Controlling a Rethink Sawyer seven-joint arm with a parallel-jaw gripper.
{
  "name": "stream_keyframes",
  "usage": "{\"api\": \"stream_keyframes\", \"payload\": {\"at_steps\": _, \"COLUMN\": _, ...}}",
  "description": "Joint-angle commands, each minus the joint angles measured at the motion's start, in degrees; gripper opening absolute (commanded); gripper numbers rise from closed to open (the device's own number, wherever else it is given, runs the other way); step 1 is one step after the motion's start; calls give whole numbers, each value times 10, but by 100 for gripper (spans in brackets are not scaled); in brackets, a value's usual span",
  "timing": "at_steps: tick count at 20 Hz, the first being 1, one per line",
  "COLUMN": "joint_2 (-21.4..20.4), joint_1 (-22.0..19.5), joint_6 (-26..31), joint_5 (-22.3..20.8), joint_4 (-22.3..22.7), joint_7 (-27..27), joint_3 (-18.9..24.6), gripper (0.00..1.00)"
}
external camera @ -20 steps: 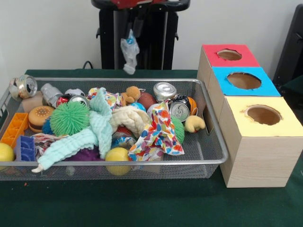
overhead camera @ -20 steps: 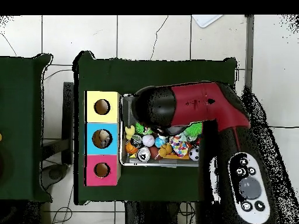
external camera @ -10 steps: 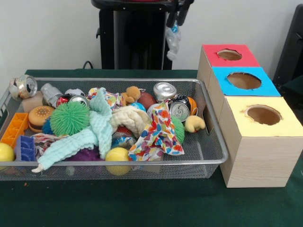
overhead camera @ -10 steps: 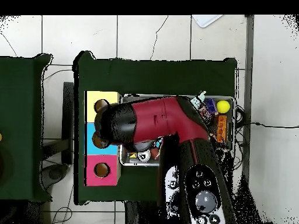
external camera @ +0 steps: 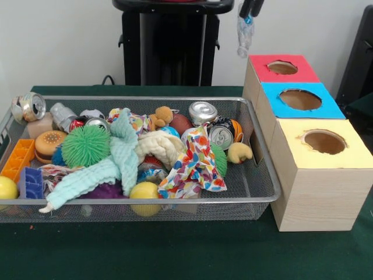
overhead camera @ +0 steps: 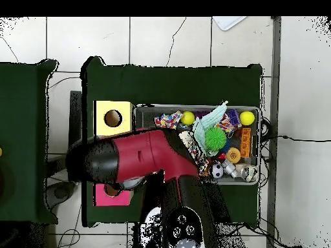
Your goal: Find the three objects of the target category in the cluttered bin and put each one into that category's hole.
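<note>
The gripper shows only its dark tips at the top of the front view, pinched narrow on a crumpled clear plastic bottle. The bottle hangs straight down from the fingers, long axis upright, clear of everything under it.

Below the fingers and a little to the right in the front view sits the row of three boxes. The red box is the nearest one to the hanging bottle, its hole lying down and right of the bottle's lower end, not yet beneath it. Further out along the row come the blue box and then the yellow box.

Which hole belongs to this category cannot be read from the pictures. For any of them the bottle likely needs carrying rightward until it hangs over the opening.

Off to the lower left of the fingers, well apart, lies the wire bin, full of cans, cloths, balls and toys. In the overhead view the arm covers the blue box.
</note>
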Motion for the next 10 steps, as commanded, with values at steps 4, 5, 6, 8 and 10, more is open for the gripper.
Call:
{"api": "stream_keyframes", "payload": {"at_steps": 4, "joint_2": 77, "joint_1": 53, "joint_6": -57, "joint_5": 22, "joint_4": 11, "joint_7": 234, "joint_3": -42, "gripper": 0}}
{"api": "stream_keyframes", "payload": {"at_steps": 5, "joint_2": 93, "joint_1": 60, "joint_6": -53, "joint_5": 25, "joint_4": -8, "joint_7": 241, "joint_3": -42, "gripper": 0}}
{"api": "stream_keyframes", "payload": {"at_steps": 6, "joint_2": 99, "joint_1": 66, "joint_6": -51, "joint_5": 29, "joint_4": -16, "joint_7": 246, "joint_3": -42, "gripper": 0}}
{"api": "stream_keyframes", "payload": {"at_steps": 8, "joint_2": 115, "joint_1": 77, "joint_6": -47, "joint_5": 34, "joint_4": -36, "joint_7": 258, "joint_3": -44, "gripper": 0}}
{"api": "stream_keyframes", "payload": {"at_steps": 10, "joint_2": 130, "joint_1": 87, "joint_6": -51, "joint_5": 36, "joint_4": -49, "joint_7": 268, "joint_3": -47, "gripper": 0}}
